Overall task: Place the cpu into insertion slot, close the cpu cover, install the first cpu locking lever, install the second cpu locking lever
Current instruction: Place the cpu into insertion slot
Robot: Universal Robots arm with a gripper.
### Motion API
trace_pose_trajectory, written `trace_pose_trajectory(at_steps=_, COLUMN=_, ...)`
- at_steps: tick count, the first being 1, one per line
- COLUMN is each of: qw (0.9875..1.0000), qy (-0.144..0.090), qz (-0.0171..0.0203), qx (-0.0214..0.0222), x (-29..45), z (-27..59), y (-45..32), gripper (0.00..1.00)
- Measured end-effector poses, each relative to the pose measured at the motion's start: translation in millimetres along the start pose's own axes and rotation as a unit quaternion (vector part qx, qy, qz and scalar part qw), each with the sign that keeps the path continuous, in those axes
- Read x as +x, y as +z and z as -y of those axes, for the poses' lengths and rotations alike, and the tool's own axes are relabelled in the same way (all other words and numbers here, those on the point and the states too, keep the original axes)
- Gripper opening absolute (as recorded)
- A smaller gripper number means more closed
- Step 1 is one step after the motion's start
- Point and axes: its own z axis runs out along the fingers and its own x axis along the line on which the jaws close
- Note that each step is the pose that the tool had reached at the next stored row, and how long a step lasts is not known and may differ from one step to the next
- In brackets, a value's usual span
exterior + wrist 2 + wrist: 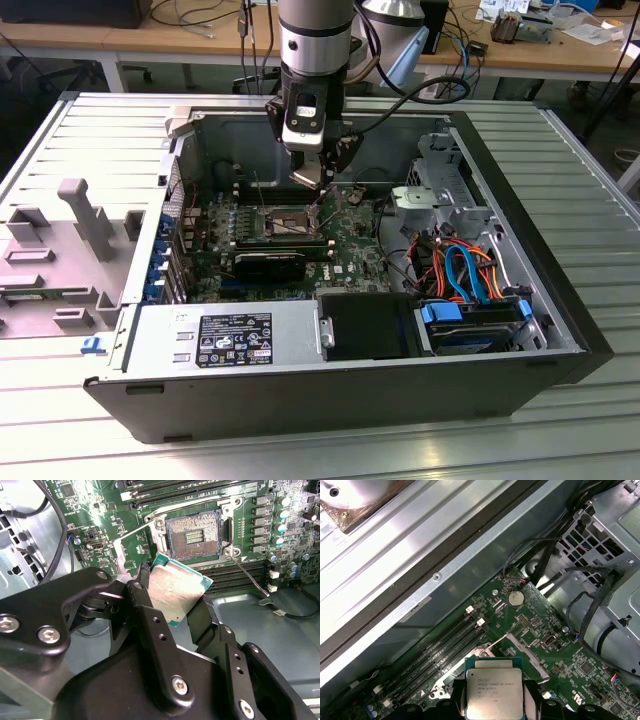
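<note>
My gripper (172,596) is shut on the cpu (176,592), a flat square chip with a dull silver top and a green rim, held by two opposite edges. It hangs tilted a little above the green motherboard, beside the insertion slot (195,535), which lies open with its dark pin field bare. The cpu cover (120,555) stands swung up off the slot on the side nearer the cpu. A thin locking lever (248,576) sticks out unlatched. In the first wrist view the cpu (494,692) sits between my fingers, gripper (494,702). In the exterior view the gripper (318,190) hovers over the slot (285,222).
The board lies in an open computer case (520,210) on a ribbed metal table. Long black memory slots (235,570) flank the socket. A power supply (225,340) fills the case's near side, drive bays and coloured cables (465,270) the exterior view's right. Loose black cables (600,605) run beside the board.
</note>
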Motion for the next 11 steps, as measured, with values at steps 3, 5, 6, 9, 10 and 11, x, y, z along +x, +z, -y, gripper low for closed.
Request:
trace_pose_trajectory(at_steps=3, qw=1.0, qy=0.001, qz=0.0001, qx=0.0, x=0.0, z=0.0, y=0.0, gripper=0.55)
trace_pose_trajectory(at_steps=5, qw=1.0, qy=0.002, qz=0.0002, qx=0.0, x=0.0, z=0.0, y=0.0, gripper=0.55)
trace_pose_trajectory(at_steps=6, qw=1.0, qy=0.002, qz=0.0002, qx=0.0, x=0.0, z=0.0, y=0.0, gripper=0.55)
trace_pose_trajectory(at_steps=9, qw=1.0, qy=0.003, qz=0.0003, qx=0.0, x=0.0, z=0.0, y=0.0, gripper=0.55)
trace_pose_trajectory(at_steps=10, qw=1.0, qy=0.004, qz=0.0003, qx=-0.0001, x=0.0, z=0.0, y=0.1, gripper=0.55)
trace_pose_trajectory(at_steps=11, qw=1.0, qy=0.004, qz=0.0004, qx=-0.0001, x=0.0, z=0.0, y=0.1, gripper=0.55)
